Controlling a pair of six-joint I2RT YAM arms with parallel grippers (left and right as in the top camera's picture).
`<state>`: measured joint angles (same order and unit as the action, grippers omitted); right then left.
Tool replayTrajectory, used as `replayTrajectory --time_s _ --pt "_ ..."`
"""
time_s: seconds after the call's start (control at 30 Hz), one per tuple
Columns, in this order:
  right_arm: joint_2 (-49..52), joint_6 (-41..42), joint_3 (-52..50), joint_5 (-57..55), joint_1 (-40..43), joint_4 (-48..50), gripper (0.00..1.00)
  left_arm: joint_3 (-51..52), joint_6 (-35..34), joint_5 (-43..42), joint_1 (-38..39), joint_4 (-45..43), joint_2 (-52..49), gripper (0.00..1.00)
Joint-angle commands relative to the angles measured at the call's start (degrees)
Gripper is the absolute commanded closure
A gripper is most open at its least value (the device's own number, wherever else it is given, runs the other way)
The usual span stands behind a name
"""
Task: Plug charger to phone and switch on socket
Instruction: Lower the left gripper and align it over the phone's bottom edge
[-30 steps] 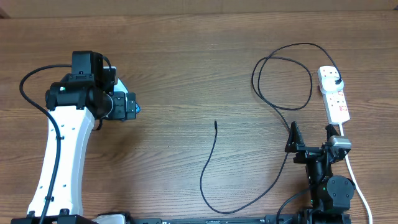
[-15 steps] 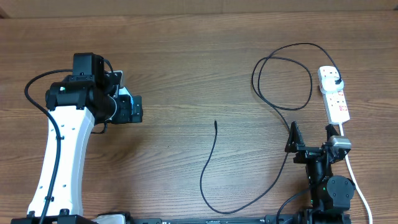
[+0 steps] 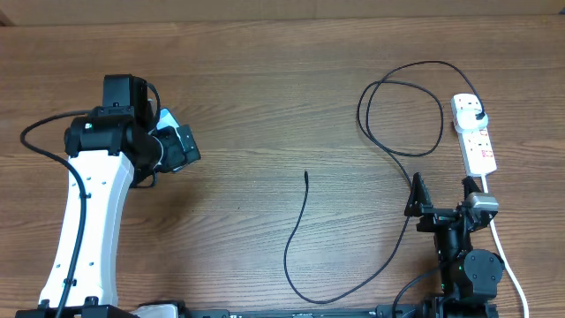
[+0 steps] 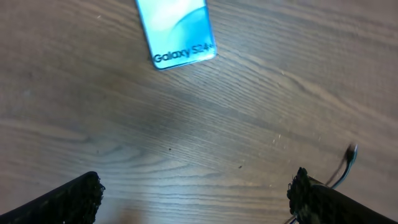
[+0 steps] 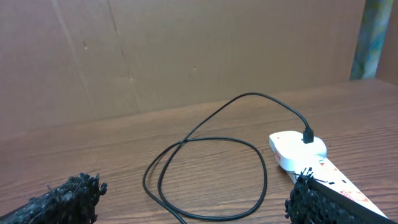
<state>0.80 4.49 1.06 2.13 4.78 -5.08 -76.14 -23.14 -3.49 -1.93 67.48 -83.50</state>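
The tabletop [image 3: 265,106] is brown wood grain, matt with a faint sheen. At its 9 o'clock the phone [image 4: 177,31] has a glossy light-blue screen. The charger [image 3: 285,256] cable is smooth matt black. At 3 o'clock the power strip [image 3: 477,137] is smooth white plastic. The left tool [image 4: 196,199] and right tool [image 5: 193,199] have black, rough, foam-like pads [image 4: 74,196].

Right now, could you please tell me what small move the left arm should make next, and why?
Probably advance the open left gripper forward over the phone to steady it: the phone lies flat ahead of the fingers, ungrasped, and the charger tip lies loose on the table, apart from it.
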Motion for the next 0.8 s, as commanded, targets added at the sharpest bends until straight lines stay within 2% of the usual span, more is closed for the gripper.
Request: replayTrajectory --time_s 0.0,0.1,0.3,0.4,0.57,0.77 --pt "-0.6 0.2 -0.6 -0.1 -0.4 0.3 0.00 -1.7 -9.0 2.6 -0.3 -0.5 -0.1 0.00" --pt "-0.6 0.2 -0.6 -0.1 -0.4 0.3 0.00 -4.7 -9.7 2.9 -0.7 0.2 -1.5 0.00" --pt "-0.6 0.2 -0.6 -0.1 -0.4 0.3 0.00 -18.6 -9.9 5.6 -1.1 10.1 -10.5 0.00" --pt "-0.6 0.2 -0.6 -0.1 -0.4 0.3 0.00 -24.6 -12.1 6.3 -1.1 13.6 -15.7 0.00" --pt "-0.6 0.2 -0.6 -0.1 -0.4 0.3 0.00 -27.8 -15.7 6.3 -1.1 15.2 -21.9 0.00" --pt "-0.6 0.2 -0.6 -0.1 -0.4 0.3 0.00 -27.8 -15.9 6.8 -1.1 15.0 -27.8 0.00"
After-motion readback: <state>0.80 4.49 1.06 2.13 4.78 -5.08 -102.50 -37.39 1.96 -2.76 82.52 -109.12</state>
